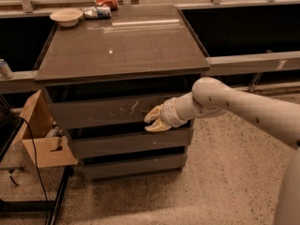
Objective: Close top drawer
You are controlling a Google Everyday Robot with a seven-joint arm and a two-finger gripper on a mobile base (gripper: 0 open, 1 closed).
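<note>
The top drawer is the uppermost of three grey fronts in a cabinet under a brown tabletop. It has pale scratch marks near the middle. A dark gap shows above the front, below the tabletop. My gripper reaches in from the right on a white arm. Its pale fingers are spread apart and rest against the drawer front, just right of the scratches. It holds nothing.
Two plain grey drawer fronts sit below. A white bowl, a snack packet and a red bag lie at the tabletop's far edge. A cardboard box and a cable stand left of the cabinet.
</note>
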